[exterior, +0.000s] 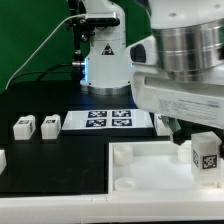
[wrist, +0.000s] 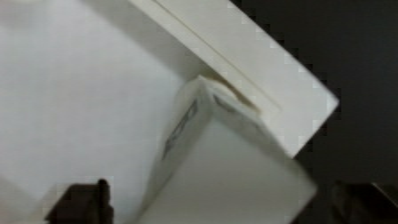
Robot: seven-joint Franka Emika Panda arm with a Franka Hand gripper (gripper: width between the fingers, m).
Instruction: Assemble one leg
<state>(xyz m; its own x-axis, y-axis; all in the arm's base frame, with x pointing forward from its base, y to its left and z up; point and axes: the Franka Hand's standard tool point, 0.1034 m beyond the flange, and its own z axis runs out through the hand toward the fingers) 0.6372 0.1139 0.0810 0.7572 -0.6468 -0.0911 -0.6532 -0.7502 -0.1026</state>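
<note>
A white leg point(exterior: 205, 152) with a black-and-white tag stands upright at the right corner of the large white tray point(exterior: 140, 168). My gripper point(exterior: 196, 128) is just above it, with a finger on each side of its top. In the wrist view the leg point(wrist: 231, 160) runs from between the dark fingertips point(wrist: 80, 203) down to the tray's rim point(wrist: 231, 50). My gripper point(wrist: 222, 205) looks open: a gap shows between one finger and the leg, and the other finger is close against it. Two more legs point(exterior: 25, 127) point(exterior: 50, 123) lie on the black table at the exterior view's left.
The marker board point(exterior: 108, 120) lies behind the tray. A white part point(exterior: 3, 158) shows at the exterior view's left edge. The robot's white base point(exterior: 105, 60) stands at the back, in front of a green backdrop.
</note>
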